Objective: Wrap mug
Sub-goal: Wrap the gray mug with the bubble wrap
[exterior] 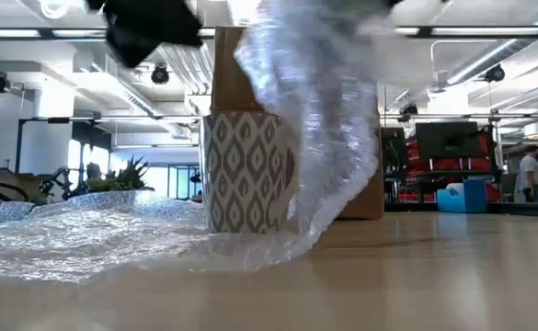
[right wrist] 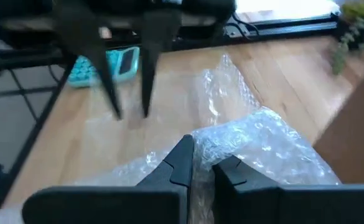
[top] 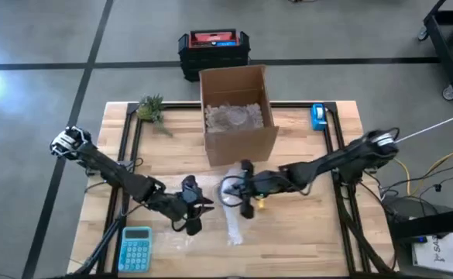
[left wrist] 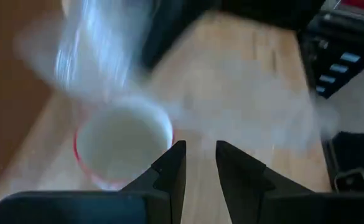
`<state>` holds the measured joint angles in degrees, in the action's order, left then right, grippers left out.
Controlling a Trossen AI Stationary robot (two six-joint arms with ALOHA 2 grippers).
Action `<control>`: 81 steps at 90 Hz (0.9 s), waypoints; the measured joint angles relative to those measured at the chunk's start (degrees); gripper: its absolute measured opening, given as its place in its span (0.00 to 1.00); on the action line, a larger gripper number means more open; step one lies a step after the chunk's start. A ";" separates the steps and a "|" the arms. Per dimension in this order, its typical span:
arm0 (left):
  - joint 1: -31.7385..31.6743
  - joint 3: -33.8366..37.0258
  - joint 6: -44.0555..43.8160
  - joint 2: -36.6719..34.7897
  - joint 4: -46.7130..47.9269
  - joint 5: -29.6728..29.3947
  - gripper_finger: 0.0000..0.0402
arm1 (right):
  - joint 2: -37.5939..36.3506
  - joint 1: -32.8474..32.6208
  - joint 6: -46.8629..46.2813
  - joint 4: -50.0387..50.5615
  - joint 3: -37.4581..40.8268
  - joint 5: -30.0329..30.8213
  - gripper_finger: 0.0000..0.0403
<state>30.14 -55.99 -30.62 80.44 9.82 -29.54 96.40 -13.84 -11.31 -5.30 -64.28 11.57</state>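
While my right gripper point(right wrist: 200, 163) lifts the bubble wrap point(exterior: 324, 101), fingers clamped on it, the mug point(exterior: 248, 171) stands upright on the sheet before the box point(top: 238, 108); my left gripper point(top: 194, 208) hovers alongside, fingers slightly apart.

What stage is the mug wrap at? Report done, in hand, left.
Done: the mug stands upright on the bubble wrap.
In hand: the right gripper, shut on the bubble wrap, lifts one edge up beside the mug. The left gripper hovers open above the mug.
Left: the mug's patterned side is mostly bare; the wrap must still close around it.
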 joint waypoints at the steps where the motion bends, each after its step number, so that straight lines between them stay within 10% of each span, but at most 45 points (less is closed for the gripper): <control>1: -0.02 -0.33 0.40 0.00 -0.05 -0.33 0.19 | 0.57 0.11 0.01 0.63 -0.65 0.00 0.02; 30: -2.70 -0.04 0.45 0.70 0.78 -4.52 0.19 | 12.63 1.63 2.12 18.73 -15.28 0.04 0.02; 81: -6.28 4.28 -5.30 7.34 -0.71 -4.13 0.19 | 13.22 1.73 3.66 20.95 -15.99 -2.61 0.02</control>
<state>23.86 -51.70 -35.92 87.78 9.11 -33.67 109.62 -12.11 -7.65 15.66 -80.27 8.97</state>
